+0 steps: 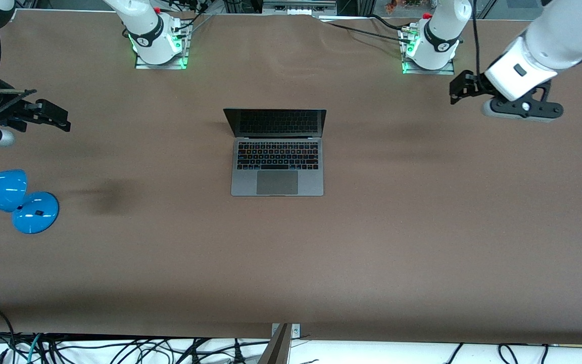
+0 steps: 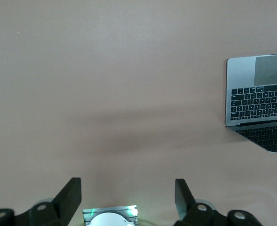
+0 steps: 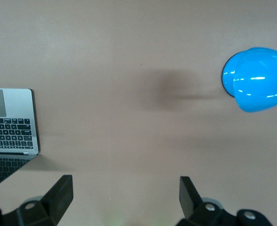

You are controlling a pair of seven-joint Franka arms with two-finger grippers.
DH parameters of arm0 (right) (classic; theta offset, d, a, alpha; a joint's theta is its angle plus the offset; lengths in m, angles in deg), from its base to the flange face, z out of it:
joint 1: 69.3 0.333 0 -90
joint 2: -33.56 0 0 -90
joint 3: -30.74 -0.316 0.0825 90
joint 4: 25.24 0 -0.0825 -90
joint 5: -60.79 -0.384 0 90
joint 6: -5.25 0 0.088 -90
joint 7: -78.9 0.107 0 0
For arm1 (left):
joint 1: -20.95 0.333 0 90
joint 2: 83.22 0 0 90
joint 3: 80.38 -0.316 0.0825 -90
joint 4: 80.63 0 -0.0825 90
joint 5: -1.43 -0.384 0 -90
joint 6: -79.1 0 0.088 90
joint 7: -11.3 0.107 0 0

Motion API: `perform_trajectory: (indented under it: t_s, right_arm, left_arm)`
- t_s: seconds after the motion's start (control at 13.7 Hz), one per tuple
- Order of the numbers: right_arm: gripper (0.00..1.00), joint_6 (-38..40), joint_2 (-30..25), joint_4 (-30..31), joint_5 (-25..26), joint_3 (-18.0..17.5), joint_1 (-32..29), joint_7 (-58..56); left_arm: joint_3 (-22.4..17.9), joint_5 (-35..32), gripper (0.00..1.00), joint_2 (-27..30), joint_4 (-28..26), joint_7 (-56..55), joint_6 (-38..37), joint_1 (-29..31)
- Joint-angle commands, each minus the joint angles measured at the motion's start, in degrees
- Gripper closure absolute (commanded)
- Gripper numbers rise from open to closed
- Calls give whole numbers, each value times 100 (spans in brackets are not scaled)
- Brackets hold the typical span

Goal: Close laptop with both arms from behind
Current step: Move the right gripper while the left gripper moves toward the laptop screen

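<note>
The space-grey laptop [image 1: 277, 162] stands open in the middle of the brown table, its dark screen upright and its trackpad toward the front camera. It also shows in the left wrist view [image 2: 261, 96] and in the right wrist view [image 3: 9, 127]. My left gripper [image 1: 455, 91] is open and empty, up in the air over the table toward the left arm's end. My right gripper [image 1: 61, 121] is open and empty, up over the table toward the right arm's end. Both grippers are well apart from the laptop.
A blue desk lamp [image 1: 13, 199] lies on the table at the right arm's end, nearer the front camera than my right gripper; it also shows in the right wrist view [image 3: 257, 77]. The left arm's base [image 1: 430, 48] and the right arm's base [image 1: 159, 43] stand along the table's top edge.
</note>
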Motion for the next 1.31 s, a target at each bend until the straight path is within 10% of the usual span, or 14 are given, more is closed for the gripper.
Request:
perform_trajectory:
  t_s: [0.0,0.36,0.8,0.95,1.24]
  right_arm:
    - [0,239,-71,39,-25,-56,61,33]
    - [0,205,-27,57,-52,-573,308,95]
    - [1,100,245,66,-940,-839,693,866]
    - [10,-102,307,57,-974,-882,975,1768]
    - [59,-279,465,48,-922,-1461,1063,3229]
  left_arm:
    - [225,116,50,190,-226,-308,64,63]
    - [532,133,96,190,-279,-686,99,46]
    - [866,529,100,182,-279,-1195,161,2]
    - [1242,617,100,155,-384,-1406,179,-7]
    - [1473,1196,100,24,-638,-1609,520,-25]
